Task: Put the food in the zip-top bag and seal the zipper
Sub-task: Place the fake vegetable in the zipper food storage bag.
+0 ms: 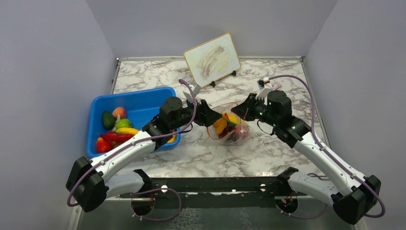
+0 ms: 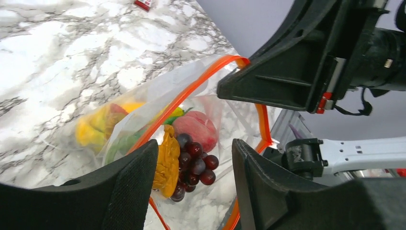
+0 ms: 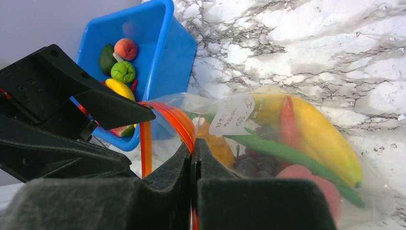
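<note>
The clear zip-top bag (image 1: 229, 127) lies mid-table with its mouth held up. Its orange-red zipper (image 2: 191, 91) gapes open. Inside are purple grapes (image 2: 194, 163), a peach-red piece (image 2: 197, 130), a yellow-orange piece (image 2: 167, 165), a banana (image 3: 321, 134) and a green piece (image 3: 277, 151). My right gripper (image 3: 193, 148) is shut on the zipper (image 3: 184, 124) at the bag's right rim. My left gripper (image 2: 194, 148) hangs open just over the mouth, nothing between its fingers. More food (image 1: 117, 127) lies in the blue bin (image 1: 143, 96).
The blue bin (image 3: 163, 48) stands left of the bag, close behind my left arm. A framed white board (image 1: 212, 58) leans on a stand at the back. Grey walls enclose the marble table on three sides. The two grippers (image 1: 213, 116) (image 1: 242, 111) sit close together at the bag.
</note>
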### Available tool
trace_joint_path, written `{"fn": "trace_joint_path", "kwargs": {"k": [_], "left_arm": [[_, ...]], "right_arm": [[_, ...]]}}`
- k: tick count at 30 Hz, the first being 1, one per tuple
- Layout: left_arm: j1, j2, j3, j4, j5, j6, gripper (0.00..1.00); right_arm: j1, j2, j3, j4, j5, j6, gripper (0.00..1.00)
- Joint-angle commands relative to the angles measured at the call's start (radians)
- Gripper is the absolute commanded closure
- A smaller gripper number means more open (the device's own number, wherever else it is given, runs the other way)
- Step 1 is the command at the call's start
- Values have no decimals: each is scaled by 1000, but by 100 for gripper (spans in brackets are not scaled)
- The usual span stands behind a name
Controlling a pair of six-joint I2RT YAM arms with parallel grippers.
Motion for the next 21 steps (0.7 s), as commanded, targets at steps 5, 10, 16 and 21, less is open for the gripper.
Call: {"fn": "trace_joint_path", "kwargs": {"k": [5,10,16,21], "left_arm": [[-3,-17,111,-129,-208,99,38],[-2,-38,140,-179,-372,197,33],[11,-17,212,-336,-779,167,26],[87,69,318,-532,-919,91,23]], "right_arm": [[2,-43,-3,32,18,-14,99],[2,-60,-16,32,15,-17,99],[1,-72,-19,26,17,-24,99],[2,-73,-15,22,16,-35,99]]}}
